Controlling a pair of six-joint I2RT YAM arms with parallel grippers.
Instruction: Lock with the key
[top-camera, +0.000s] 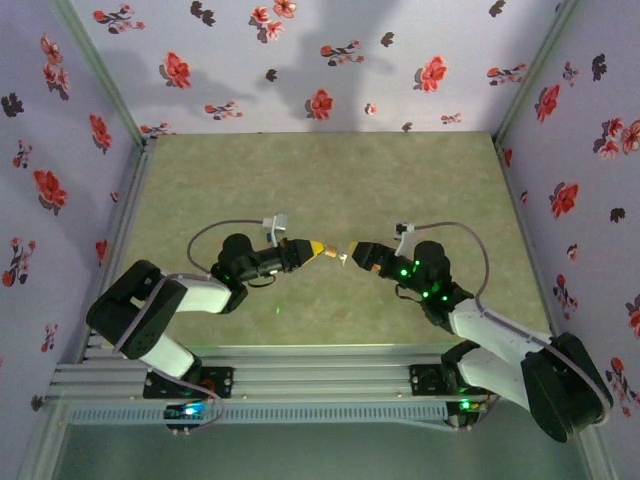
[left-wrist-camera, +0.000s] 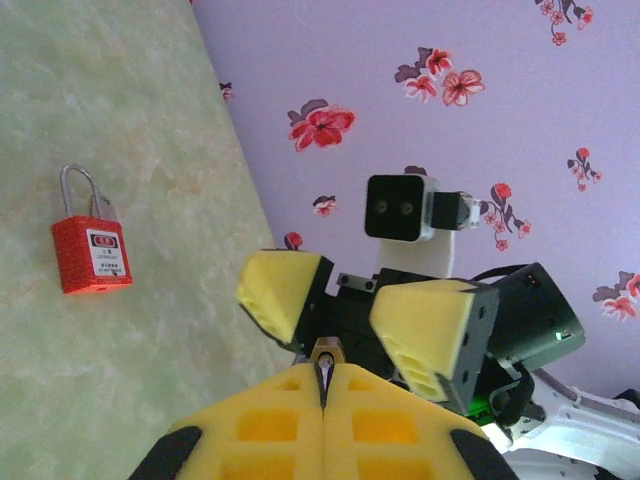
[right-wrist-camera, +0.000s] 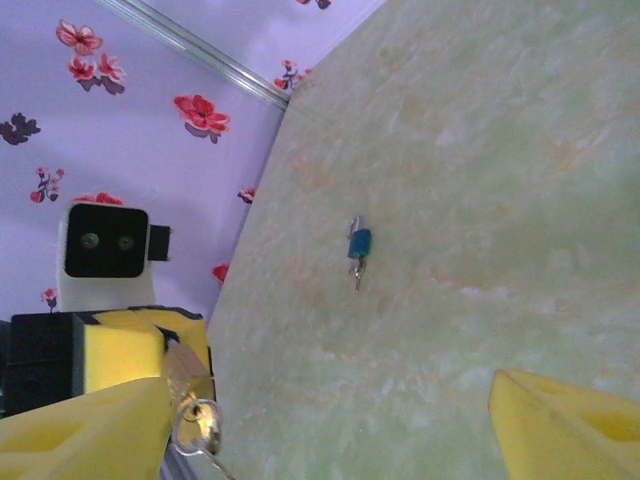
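Flowered walls ring the table (top-camera: 320, 170). Left gripper (top-camera: 318, 247) pinches the brass padlock; right gripper (left-wrist-camera: 356, 308), spread, brackets it. Handover, seemingly: next, close squarely on it.

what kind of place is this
Probably a robot test booth, not a home: left arm and right arm bolted to an aluminium rail, flowered walls boxing in a green table, a red padlock on it.

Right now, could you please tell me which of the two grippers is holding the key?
The left gripper: it is clamped shut on the brass padlock with the key hanging from it, whereas the right gripper faces it with jaws wide apart and empty.
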